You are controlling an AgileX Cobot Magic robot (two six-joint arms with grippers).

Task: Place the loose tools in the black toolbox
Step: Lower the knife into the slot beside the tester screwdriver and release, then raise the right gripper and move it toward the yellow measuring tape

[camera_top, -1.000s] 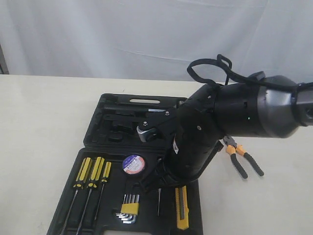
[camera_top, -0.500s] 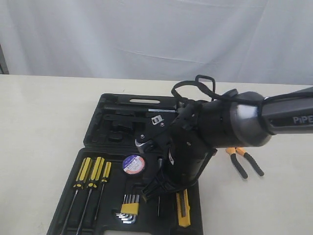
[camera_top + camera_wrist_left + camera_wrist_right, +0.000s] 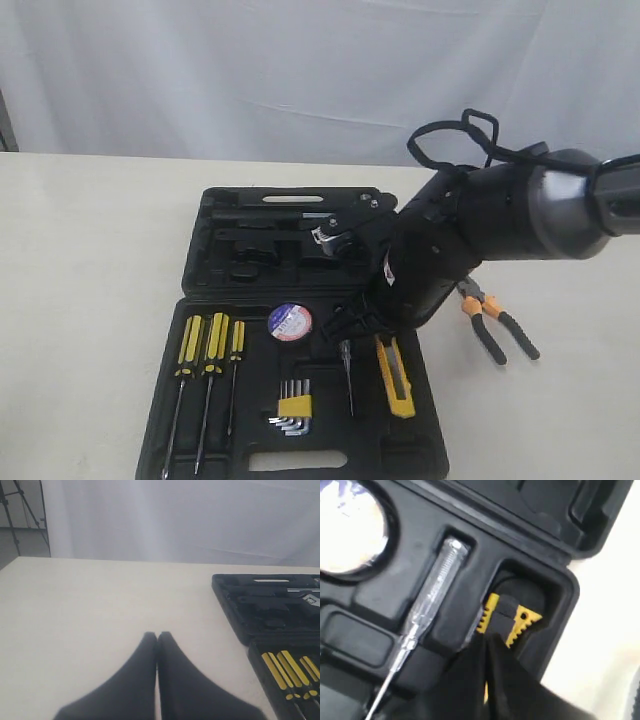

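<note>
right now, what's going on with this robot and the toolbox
The right end effector, shut, is down over the yellow-black utility knife, which lies in its recess in the black toolbox. The tape roll is in there too. The orange-black pliers lie on the table beside the case, not yet packed. The left end effector is shut and holds nothing.
</note>
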